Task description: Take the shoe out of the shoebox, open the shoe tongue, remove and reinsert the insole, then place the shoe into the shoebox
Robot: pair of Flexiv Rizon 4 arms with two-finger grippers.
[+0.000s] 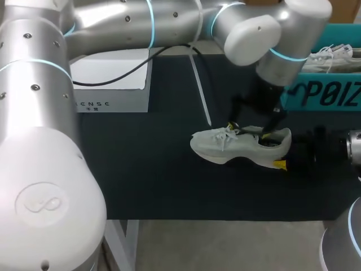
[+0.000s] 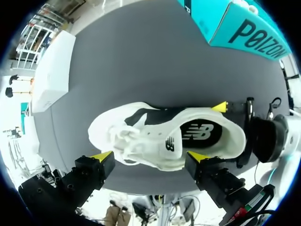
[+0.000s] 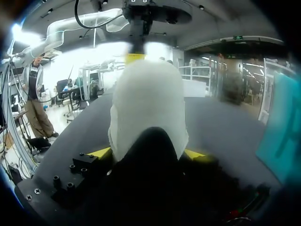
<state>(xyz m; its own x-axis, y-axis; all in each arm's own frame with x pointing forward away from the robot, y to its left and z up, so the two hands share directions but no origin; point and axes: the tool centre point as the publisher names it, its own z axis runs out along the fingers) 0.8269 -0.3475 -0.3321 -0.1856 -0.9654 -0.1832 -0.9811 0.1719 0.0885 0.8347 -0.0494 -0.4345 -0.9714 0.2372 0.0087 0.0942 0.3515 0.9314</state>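
Well to the left of the shoe [image 1: 240, 148], a white box [image 1: 113, 79] is being left unused on the dark table [image 1: 146, 169]. The shoe itself is being held out of its box, lying on its sole on the table with the toe pointing away from the shoebox. Above the shoe, the left gripper [image 2: 149, 156] is being held with its fingers wide apart, touching nothing; the laces [image 2: 134, 139] and the mouth of the shoe are being framed ahead of it. Inside the shoe, the dark insole [image 2: 202, 133] is being shown lying flat in the heel, so the step in hand is judged to be the opening of the tongue. The tongue is not being made out clearly under the laces. At the shoe's heel, the right gripper [image 3: 148, 153] is being pressed in from both sides, its fingers clamped on the heel so that the shoe is being steadied. Beyond the heel, to the right of the shoe, the teal shoebox [image 1: 330, 93] is being left standing open with a second shoe [image 1: 333, 55] in it. For the next move, the left fingers are probably being called on to descend into the shoe's mouth and close on the tongue to open it, while the heel is being gripped firmly enough to stop the shoe from lifting.
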